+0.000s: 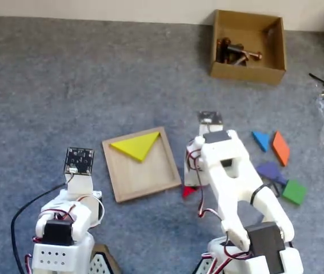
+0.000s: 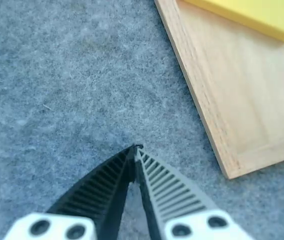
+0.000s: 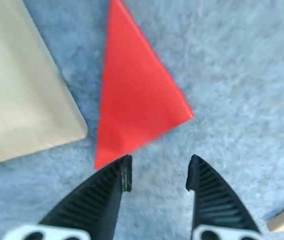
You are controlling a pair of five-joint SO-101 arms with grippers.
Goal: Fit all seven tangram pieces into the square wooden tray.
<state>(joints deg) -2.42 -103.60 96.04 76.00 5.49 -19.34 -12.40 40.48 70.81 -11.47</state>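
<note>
My left arm sat folded low at the near-left of the table, wrist tipped down, and my left gripper (image 2: 135,148) was pinched tight, its ribbed black fingers meeting tip to tip with nothing between them, above the fuzzy grey carpet (image 2: 71,75) just off a corner of the square wooden tray (image 2: 197,95). My right arm was stretched forward along the tray's far side from the left arm, wrist bent down, and my right gripper (image 3: 160,165) stood moderately open and empty over the carpet. One fingertip (image 3: 125,170) was just beside the nearest point of the red triangle (image 3: 131,100), a flat, smooth, sharp-cornered piece lying on the carpet close to the tray's outer corner; whether I touched it I could not tell. The tray was pale, smooth-grained wood with a raised rim, and the big yellow triangle (image 1: 136,145) lay flat inside it against the far rim. Beyond my right arm lay the blue triangle (image 1: 260,140), orange parallelogram (image 1: 280,147), purple piece (image 1: 270,170) and green square (image 1: 294,191), all flat on the carpet, well apart from the tray
</note>
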